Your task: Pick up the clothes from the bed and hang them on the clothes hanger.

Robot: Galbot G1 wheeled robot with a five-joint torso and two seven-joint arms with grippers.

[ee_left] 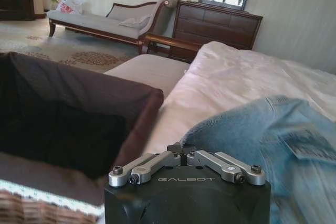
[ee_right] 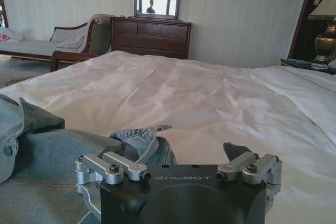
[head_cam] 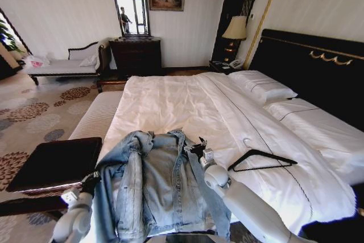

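Observation:
The clothes [head_cam: 153, 189], a faded-blue denim jacket, lie spread over the foot of the bed [head_cam: 170, 103] between my two arms. My left gripper [head_cam: 90, 182] sits at the jacket's left edge. In the left wrist view its fingers [ee_left: 182, 148] are shut, with the denim hem [ee_left: 247, 124] bunched right at the tips. My right gripper [head_cam: 199, 147] rests at the jacket's upper right corner. It stands open [ee_right: 191, 150], with a denim flap [ee_right: 142, 136] beside one finger. The clothes hanger [head_cam: 263, 160], thin and black, lies flat on the white sheet just right of that gripper.
A dark-lined wicker basket [head_cam: 57, 162] is close to my left arm, beside a white cushioned bench [head_cam: 98, 116]. Pillows [head_cam: 267, 88] and the black headboard [head_cam: 318, 61] are at the right. A chaise lounge [head_cam: 65, 66], a dresser [head_cam: 135, 55] and a lamp [head_cam: 236, 28] line the far wall.

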